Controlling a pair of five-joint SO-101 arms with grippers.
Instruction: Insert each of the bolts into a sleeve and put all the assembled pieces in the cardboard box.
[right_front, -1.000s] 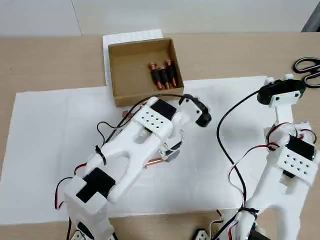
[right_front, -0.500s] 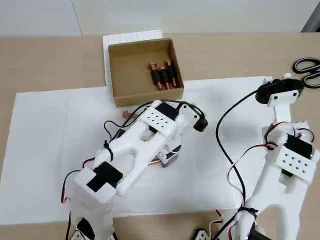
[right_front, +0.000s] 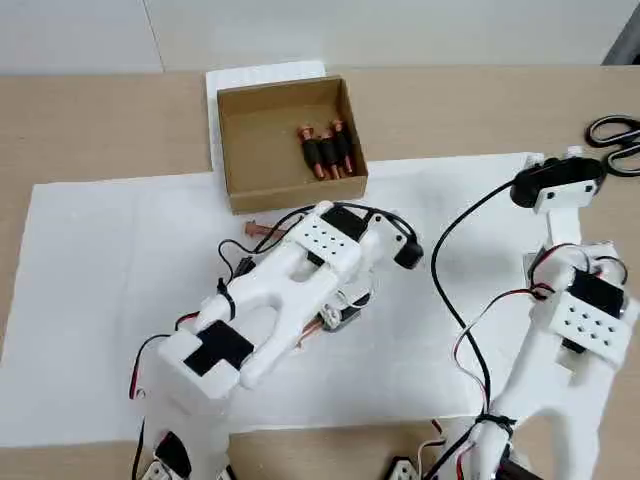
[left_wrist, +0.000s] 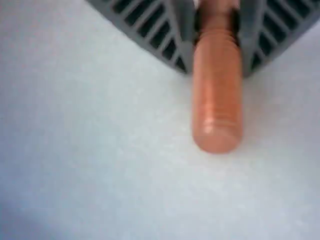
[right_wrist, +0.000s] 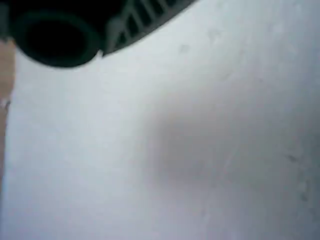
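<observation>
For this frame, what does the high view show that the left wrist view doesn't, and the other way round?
The high view adds the cardboard box with three assembled pieces inside, a loose bolt on the paper beside the box's near wall, scissors at the table's edge, and both arms. The left wrist view adds close detail: the left gripper clamped on the copper bolt, its threaded end sticking out past the fingers. Both share that bolt and the white paper.
</observation>
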